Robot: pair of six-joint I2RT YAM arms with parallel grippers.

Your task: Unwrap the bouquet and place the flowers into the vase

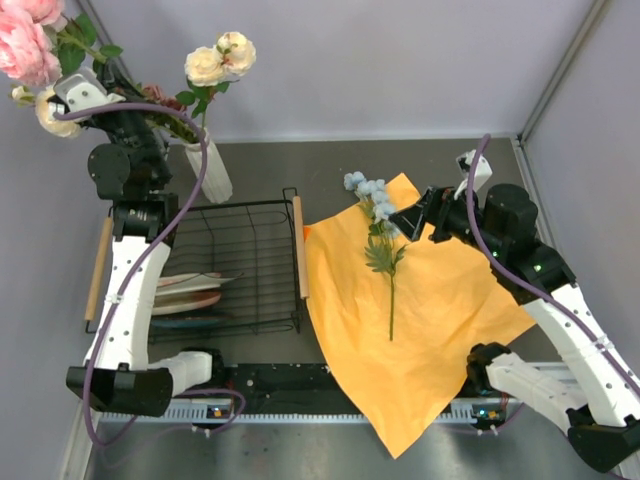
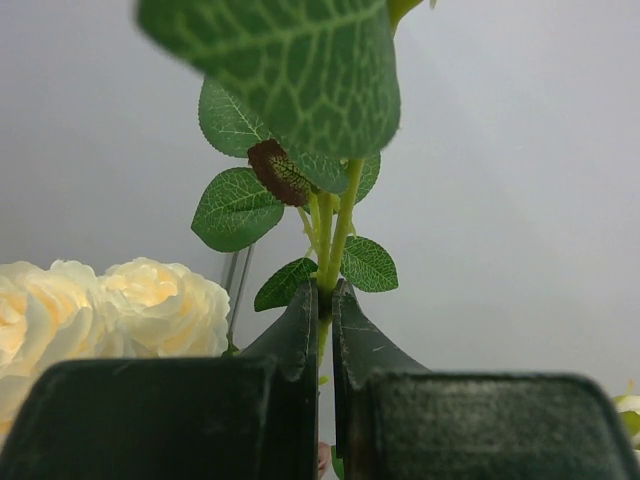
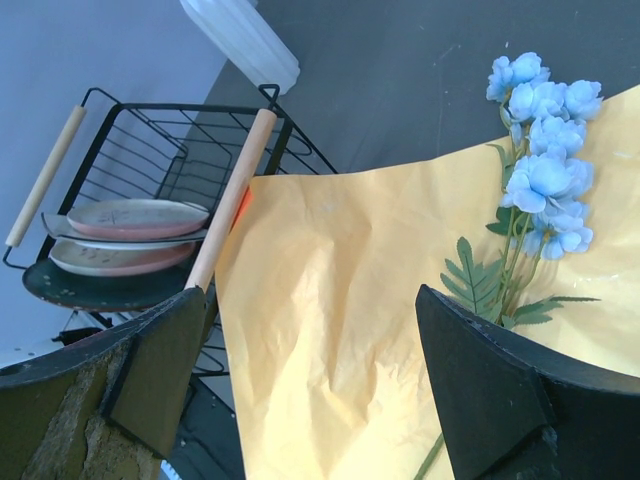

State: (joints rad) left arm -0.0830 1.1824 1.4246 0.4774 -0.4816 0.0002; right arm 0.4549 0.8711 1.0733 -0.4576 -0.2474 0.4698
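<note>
Black wire dish rack (image 1: 245,265) sits on grey bench (image 1: 400,160), well left of the right fingers (image 3: 160,370). Wooden handle (image 1: 299,247) on the rack end nearest those fingers, another on the far end. Inside: pink plates (image 3: 135,218) stacked over dark plate (image 3: 90,290).

The left arm (image 1: 125,290) stood stretched away from its base, its white link running straight toward the far left corner and its black wrist raised high there. The left claw (image 2: 322,292) was closed, its two dark fingers (image 2: 290,335) pressed almost together and pinching a green stem (image 2: 335,240) between their tips. The right arm (image 1: 570,310) rose from its base on the near right, bent at the elbow, and its black forearm turned inward toward the middle. The right claw (image 3: 310,300) pointed nearly level to the left with its jaws spread wide and nothing gripped between them.
</note>
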